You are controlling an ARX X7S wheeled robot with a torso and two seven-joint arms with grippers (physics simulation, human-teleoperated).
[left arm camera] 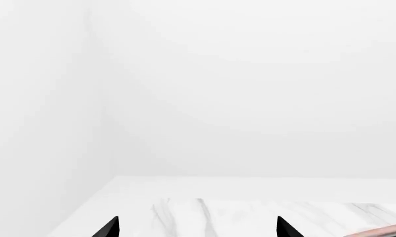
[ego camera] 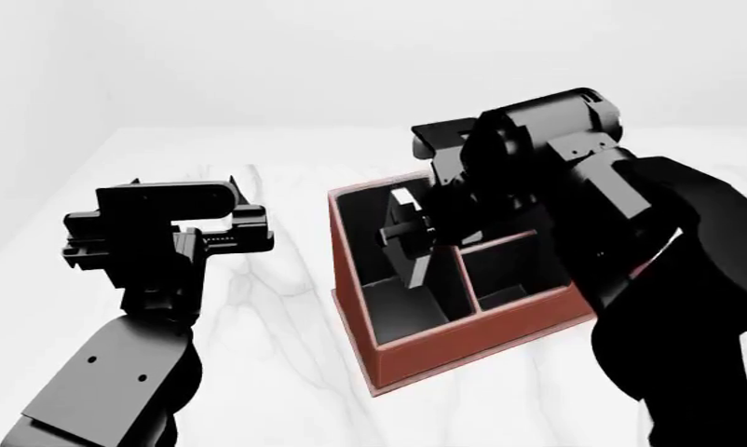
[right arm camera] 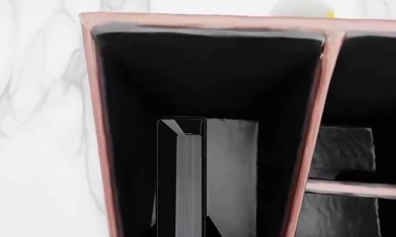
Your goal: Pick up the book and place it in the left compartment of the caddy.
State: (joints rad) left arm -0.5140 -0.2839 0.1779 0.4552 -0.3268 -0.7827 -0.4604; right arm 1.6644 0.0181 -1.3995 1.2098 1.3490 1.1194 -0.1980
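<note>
A white wall filled most of the left wrist view; the left gripper [left arm camera: 196, 228] stood apart, empty. From the head, the right gripper [ego camera: 411, 244] hung inside the caddy [ego camera: 473, 340]. Its wrist showed the book [right arm camera: 188, 182] clamped upright in the left compartment [right arm camera: 205, 79]: best released only once seated.

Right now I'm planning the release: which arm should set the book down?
Right. Its gripper hangs inside the reddish-brown leather-like caddy, the thin dark book upright over the long left compartment. The left gripper is beside the caddy, over bare marble.
</note>
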